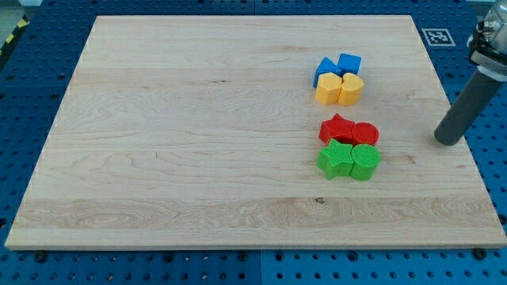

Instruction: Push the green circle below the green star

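Observation:
The green star [336,160] lies on the wooden board [198,119] at the right of centre. The green circle [366,161] touches its right side. A red star [337,129] and a red circle [364,134] sit just above the green pair, touching them. My tip [447,141] rests on the board near its right edge, well to the right of the green circle and a little above its level, touching no block.
A cluster of two blue blocks [325,69] [348,63] and two yellow blocks [328,89] [351,89] lies toward the view's top, above the red pair. The board's right edge runs just right of my tip.

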{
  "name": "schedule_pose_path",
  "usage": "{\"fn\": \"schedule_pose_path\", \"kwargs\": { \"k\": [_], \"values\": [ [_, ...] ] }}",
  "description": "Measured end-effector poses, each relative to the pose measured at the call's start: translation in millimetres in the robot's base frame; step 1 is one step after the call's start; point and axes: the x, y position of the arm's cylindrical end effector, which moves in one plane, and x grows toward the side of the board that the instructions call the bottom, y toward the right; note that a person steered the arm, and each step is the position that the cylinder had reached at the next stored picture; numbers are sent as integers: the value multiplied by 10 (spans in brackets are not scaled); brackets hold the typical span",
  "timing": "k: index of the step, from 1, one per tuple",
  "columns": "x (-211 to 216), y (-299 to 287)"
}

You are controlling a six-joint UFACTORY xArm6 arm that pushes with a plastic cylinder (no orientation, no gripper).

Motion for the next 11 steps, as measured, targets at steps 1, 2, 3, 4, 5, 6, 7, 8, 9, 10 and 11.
{"fn": "schedule_pose_path", "kwargs": {
  "k": [1,2,3,4,5,6,7,8,9,10,11],
  "values": [
    [0,-221],
    [17,-296],
    [297,-306],
    [372,-430],
    [372,-627],
    [372,-721],
    [372,-721],
    [361,-972],
    [349,-1215],
    [418,-1311],
    [550,-1316]
  ]
}}
